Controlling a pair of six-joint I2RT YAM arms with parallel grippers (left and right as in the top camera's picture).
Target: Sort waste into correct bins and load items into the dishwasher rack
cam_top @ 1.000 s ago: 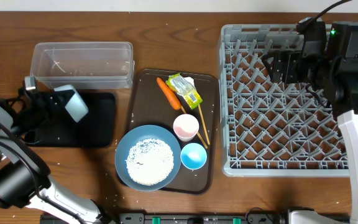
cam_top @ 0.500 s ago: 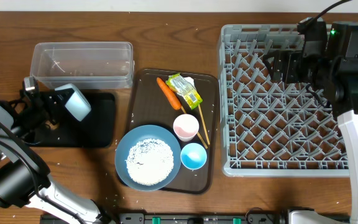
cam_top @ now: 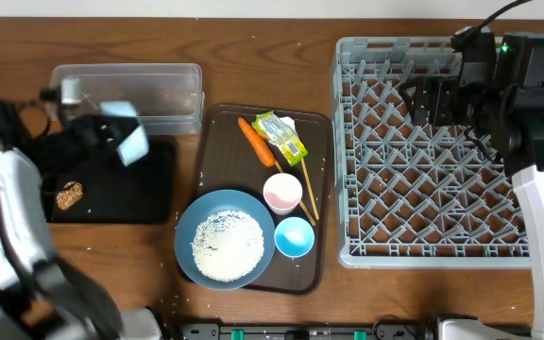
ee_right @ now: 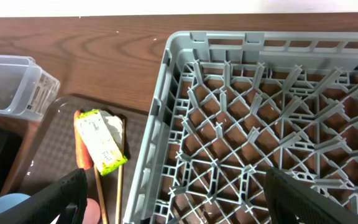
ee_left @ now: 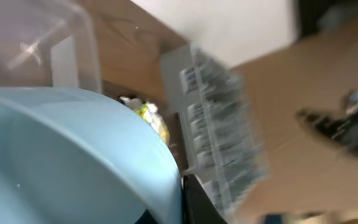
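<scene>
Jaws of left gripper [cam_top: 111, 130] clamp a smooth, rounded light-blue cup [ee_left: 73, 155]; right gripper [ee_right: 179, 202] jaws apart above latticed grey rack [ee_right: 241, 124].

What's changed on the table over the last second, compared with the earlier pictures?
The left gripper, shut on the light-blue cup, swung it back toward the clear tub. A brown food lump now lies in the black tray, where none showed before. The right gripper stays open over the rack; everything on the brown serving tray is unmoved.

The light-blue cup [cam_top: 130, 142] rose, baring a brown lump [cam_top: 69, 195].
</scene>
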